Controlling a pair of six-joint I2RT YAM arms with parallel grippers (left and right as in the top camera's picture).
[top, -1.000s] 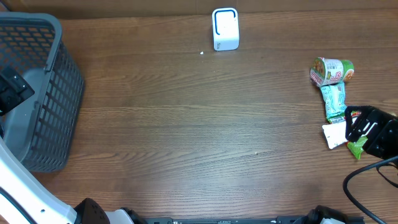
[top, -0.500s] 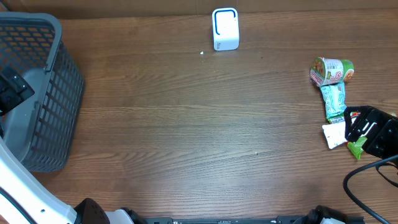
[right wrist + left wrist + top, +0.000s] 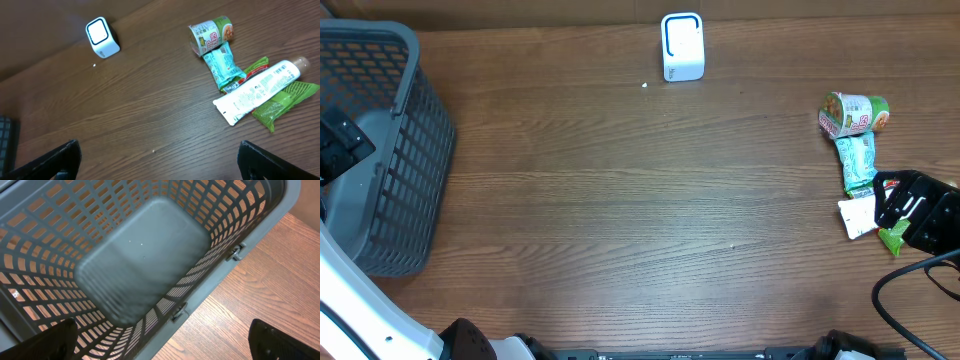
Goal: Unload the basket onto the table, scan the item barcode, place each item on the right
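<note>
- Left gripper point(image 3: 162, 325) hangs over the grey basket point(image 3: 150, 260), jaws spread wide, nothing between them.
- Basket point(image 3: 390, 150) sits at the left edge of the wooden surface point(image 3: 620, 200); no goods seen in the part the left wrist view shows.
- Right gripper point(image 3: 157, 150) is at the far right, jaws also wide open and holding nothing; seen from overhead point(image 3: 905, 210) it sits above the pile of goods.
- White scanner point(image 3: 682, 46) stands upright at the back edge of the surface, centre, well apart from both arms and from the goods.
- Items to scan lie in a cluster on the right, none lifted.
- Can point(image 3: 212, 35) lies on its side, furthest back.
- Teal packet point(image 3: 225, 65) lies just beside the can, running toward the tube.
- White tube point(image 3: 257, 90) lies flat, partly on top of a green packet point(image 3: 285, 102), cap end pointing away from the scanner.
- Print on the labels is too small to pick out a barcode.
</note>
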